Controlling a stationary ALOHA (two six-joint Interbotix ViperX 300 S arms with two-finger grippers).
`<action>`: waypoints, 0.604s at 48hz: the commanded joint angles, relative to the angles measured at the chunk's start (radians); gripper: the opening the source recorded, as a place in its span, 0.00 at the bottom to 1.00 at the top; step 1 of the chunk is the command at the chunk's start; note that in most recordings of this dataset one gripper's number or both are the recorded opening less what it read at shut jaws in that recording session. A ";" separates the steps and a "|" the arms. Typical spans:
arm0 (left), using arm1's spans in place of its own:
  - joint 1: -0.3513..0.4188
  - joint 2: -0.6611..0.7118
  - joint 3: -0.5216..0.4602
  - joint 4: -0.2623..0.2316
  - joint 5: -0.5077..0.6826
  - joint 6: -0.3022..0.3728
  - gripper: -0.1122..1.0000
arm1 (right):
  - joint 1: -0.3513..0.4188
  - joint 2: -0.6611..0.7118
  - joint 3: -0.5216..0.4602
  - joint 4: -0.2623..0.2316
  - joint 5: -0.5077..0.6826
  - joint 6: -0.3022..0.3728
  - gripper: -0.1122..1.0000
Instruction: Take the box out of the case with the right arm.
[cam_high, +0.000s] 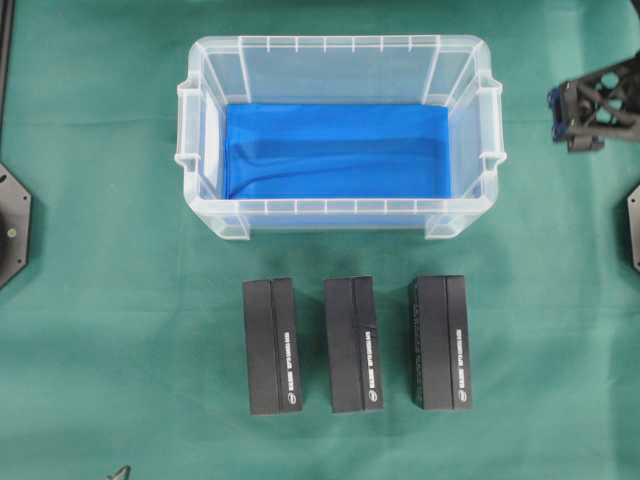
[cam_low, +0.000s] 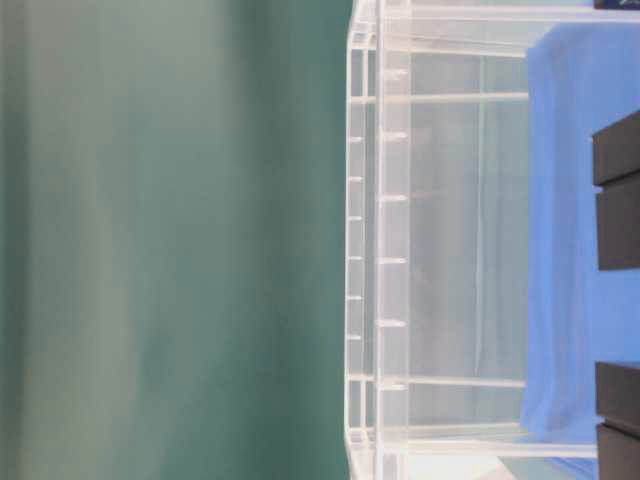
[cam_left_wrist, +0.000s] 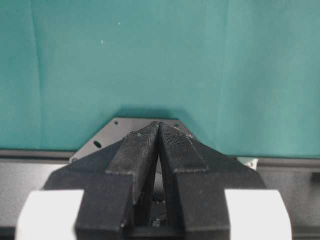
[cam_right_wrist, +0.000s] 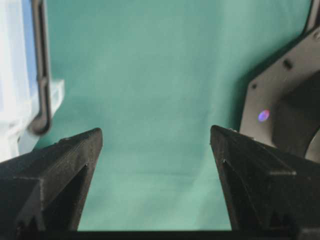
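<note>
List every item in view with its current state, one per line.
case: upright, open-topped, no box inside, only the blue lining.
three black boxes: lying side by side on the green cloth in front of the case.
left gripper: shut, holding nothing.
right gripper: open, empty, beside the case.

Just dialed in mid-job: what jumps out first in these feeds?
The big clear case with its bright blue lining dominates the middle of the green table, and no box lies in it. Three black boxes stand in a row on the cloth just outside its near wall. The right gripper hangs open over bare cloth beside the case's right end.
</note>
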 joint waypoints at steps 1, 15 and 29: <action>0.000 0.006 -0.009 0.003 -0.003 0.000 0.10 | -0.037 -0.011 -0.011 0.000 -0.011 -0.021 0.87; -0.002 0.005 -0.009 0.002 -0.003 0.000 0.10 | -0.046 -0.011 -0.006 0.002 -0.021 -0.029 0.87; 0.000 0.005 -0.009 0.003 -0.002 0.000 0.10 | -0.046 -0.011 -0.006 0.015 -0.021 -0.028 0.87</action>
